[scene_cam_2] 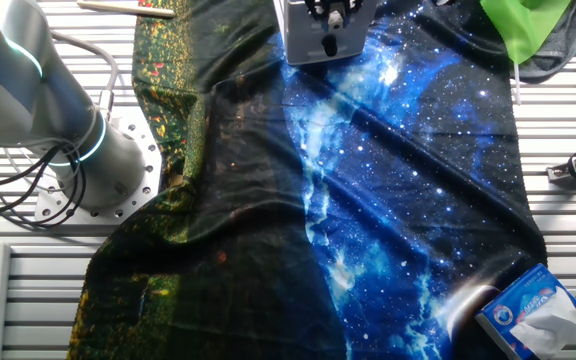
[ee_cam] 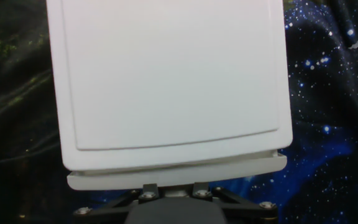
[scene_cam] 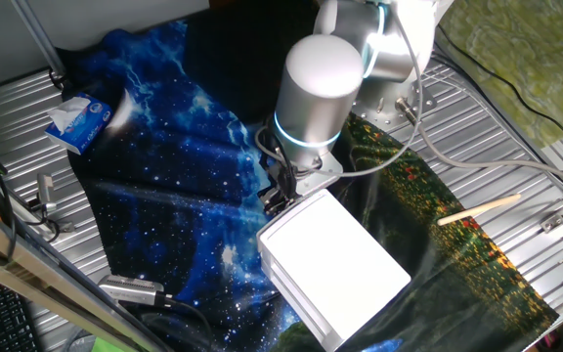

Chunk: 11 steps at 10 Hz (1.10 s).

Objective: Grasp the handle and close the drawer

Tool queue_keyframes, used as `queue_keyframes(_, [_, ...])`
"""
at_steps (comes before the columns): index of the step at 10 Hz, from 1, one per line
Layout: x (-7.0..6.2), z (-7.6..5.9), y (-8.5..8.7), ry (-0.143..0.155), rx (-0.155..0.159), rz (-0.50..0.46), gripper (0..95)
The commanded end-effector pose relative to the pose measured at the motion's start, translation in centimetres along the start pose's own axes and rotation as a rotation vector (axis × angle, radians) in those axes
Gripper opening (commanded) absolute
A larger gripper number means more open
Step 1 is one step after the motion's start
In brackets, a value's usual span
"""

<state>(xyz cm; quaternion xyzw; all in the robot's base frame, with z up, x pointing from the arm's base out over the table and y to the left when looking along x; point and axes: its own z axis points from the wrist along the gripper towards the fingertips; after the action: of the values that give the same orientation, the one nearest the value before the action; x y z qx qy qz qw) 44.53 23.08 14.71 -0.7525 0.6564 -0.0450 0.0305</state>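
The white box cabinet (ee_cam: pixel 166 74) fills the hand view, seen from above its flat top. The drawer (ee_cam: pixel 104 180) shows only as a thin white lip sticking out a little below the cabinet's front edge. My gripper (ee_cam: pixel 174 186) is right at the drawer front. Its two dark fingers (ee_cam: pixel 148 190) stand close on either side of a small pale piece, the handle (ee_cam: pixel 174 192), and look shut on it. In the other fixed view the gripper (scene_cam_2: pixel 333 15) is at the cabinet front (scene_cam_2: pixel 323 48) with the white knob (scene_cam_2: pixel 335 20) between the fingers. In one fixed view the arm's wrist sits above the gripper (scene_cam: pixel 280 200).
The cabinet (scene_cam: pixel 335 259) stands on a dark starry cloth (scene_cam_2: pixel 398 180) over a ribbed metal table. A tissue pack (scene_cam: pixel 79 119) lies far left. A wooden stick (scene_cam: pixel 479 211) lies right of the cabinet. A green cloth (scene_cam_2: pixel 523 25) and the arm's base (scene_cam_2: pixel 98 170) stand nearby.
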Motion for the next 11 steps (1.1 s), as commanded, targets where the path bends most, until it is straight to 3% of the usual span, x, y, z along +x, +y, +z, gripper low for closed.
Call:
queue_keyframes(1, [-0.04,0.01,0.03,-0.011,0.0,0.001,0.0])
queue_keyframes(9, [-0.64,0.21,-0.12,-0.006,0.003,-0.028,0.0])
queue_keyframes(11, [-0.64,0.21,-0.12,-0.004,-0.001,-0.033,38.0])
